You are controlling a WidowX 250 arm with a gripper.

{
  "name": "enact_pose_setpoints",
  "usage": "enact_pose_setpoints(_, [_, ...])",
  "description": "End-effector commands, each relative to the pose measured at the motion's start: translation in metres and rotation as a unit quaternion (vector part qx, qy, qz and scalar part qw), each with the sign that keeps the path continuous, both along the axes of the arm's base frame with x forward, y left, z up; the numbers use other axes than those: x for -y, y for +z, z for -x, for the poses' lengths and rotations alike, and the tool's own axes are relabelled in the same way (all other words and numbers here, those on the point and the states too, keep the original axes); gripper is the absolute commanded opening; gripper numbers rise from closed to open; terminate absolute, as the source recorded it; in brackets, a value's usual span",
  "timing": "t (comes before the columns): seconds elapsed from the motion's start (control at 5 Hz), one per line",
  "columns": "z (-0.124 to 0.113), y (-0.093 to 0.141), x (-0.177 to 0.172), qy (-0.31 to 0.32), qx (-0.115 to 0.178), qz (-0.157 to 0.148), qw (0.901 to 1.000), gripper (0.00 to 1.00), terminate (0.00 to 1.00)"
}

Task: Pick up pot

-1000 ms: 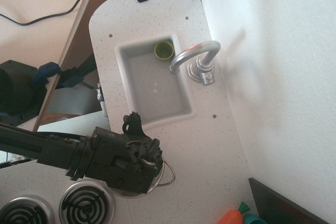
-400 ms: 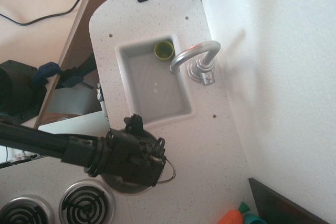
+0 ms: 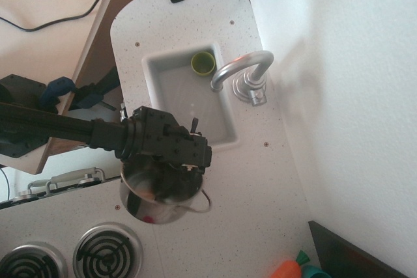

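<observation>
Pot (image 3: 156,193) sits under the gripper (image 3: 186,167), tilted, shiny inside facing up-left, one wire loop handle sticking out at its 4 o'clock. It looks raised off the counter (image 3: 260,180), though the overhead view doesn't make that certain. Arm (image 3: 58,131) comes in from 9 o'clock, nearly horizontal, black wrist block over the pot's upper rim. Jaws appear clamped on the pot's rim at its 1 o'clock; the actual finger contact is hidden by the wrist body, so the opening width can't be read. Versus 0.4 s ago: wrist has moved up-frame toward 12 o'clock, now overlapping the near edge of the sink (image 3: 195,105); the pot came with it, has left the spot just beside the burners, and shows much more of its interior. A second ago the pot was almost fully covered by the wrist. Around: small yellow-green cup (image 3: 202,63) in the sink's far corner at 12 o'clock, faucet (image 3: 242,73) at 1 o'clock arching over the sink, two coil burners (image 3: 106,252) at 7 o'clock, orange and teal item (image 3: 293,269) at 5 o'clock near the wall. Nothing lies between pot and sink.
</observation>
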State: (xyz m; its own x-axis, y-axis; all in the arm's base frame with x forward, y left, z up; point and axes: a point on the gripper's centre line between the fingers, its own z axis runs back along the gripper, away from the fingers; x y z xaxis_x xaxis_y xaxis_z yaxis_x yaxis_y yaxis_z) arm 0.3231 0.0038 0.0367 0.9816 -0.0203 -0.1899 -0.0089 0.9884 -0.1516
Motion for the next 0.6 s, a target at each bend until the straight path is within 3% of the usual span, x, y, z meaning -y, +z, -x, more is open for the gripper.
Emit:
enact_pose_setpoints(0.0, [-0.0062, 0.0075, 0.0051, 0.002, -0.014, -0.035, 0.9993, 0.0, 0.0])
enact_pose_setpoints(0.4, [-0.0129, 0.0146, 0.0025, 0.012, -0.016, -0.071, 0.9973, 0.0, 0.0])
